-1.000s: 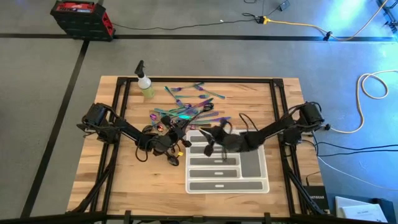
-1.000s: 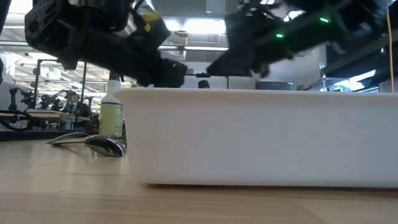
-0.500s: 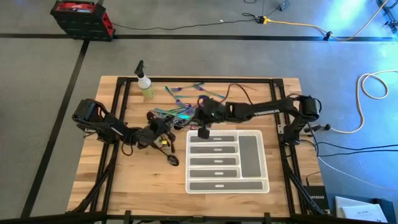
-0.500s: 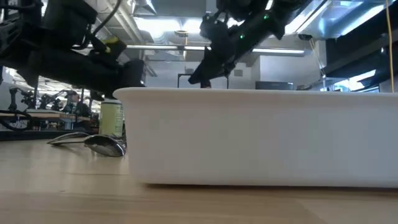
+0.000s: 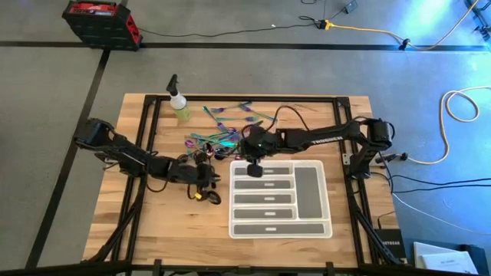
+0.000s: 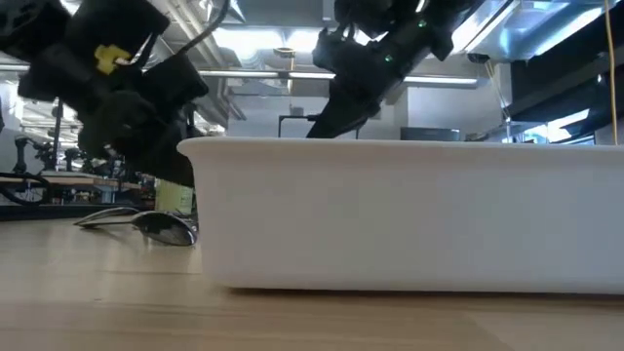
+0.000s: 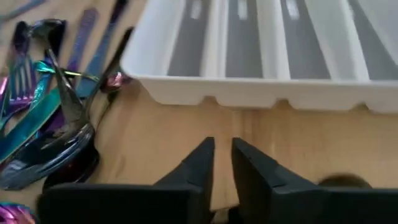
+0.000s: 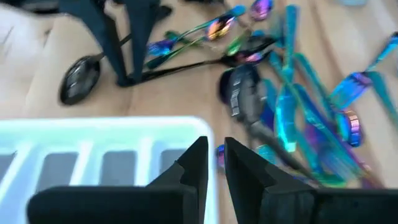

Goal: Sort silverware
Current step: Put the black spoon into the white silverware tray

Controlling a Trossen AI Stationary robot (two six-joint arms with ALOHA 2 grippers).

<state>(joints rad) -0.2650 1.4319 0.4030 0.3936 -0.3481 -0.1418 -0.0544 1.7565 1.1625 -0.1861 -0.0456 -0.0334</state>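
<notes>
High view, change: we see the left gripper (image 5: 201, 178) drawn back from the tray (image 5: 311, 230) edge toward the left side of the table (image 5: 153, 222); the right gripper (image 5: 254, 157) still hangs over the tray's far compartment near its rim, beside the silverware (image 5: 226, 130) pile.
High view, meaning: we judge no piece was delivered; every compartment reads bare, so sorting has hardly begun.
Low view, change: the left arm has pulled away from the tray wall (image 6: 409, 214); a dark spoon (image 6: 146, 226) lies on the wood just beside it.
Low view, hidden: the tray wall blocks the pile and the right fingertips.
Left wrist view, fingers: the left fingers (image 7: 193, 171) stand a narrow gap apart, nothing between them, bare wood below, tray ahead, silverware to one side.
Right wrist view, fingers: the right fingers (image 8: 193, 165) are nearly together, a slim gap, holding nothing; they hang over the tray's corner with the rainbow pieces just beyond.
Right wrist view, hard to make out: pieces overlap and blur; we cannot separate forks from knives.
Spray bottle (image 5: 180, 106): stands at the far corner, apart from the work.
</notes>
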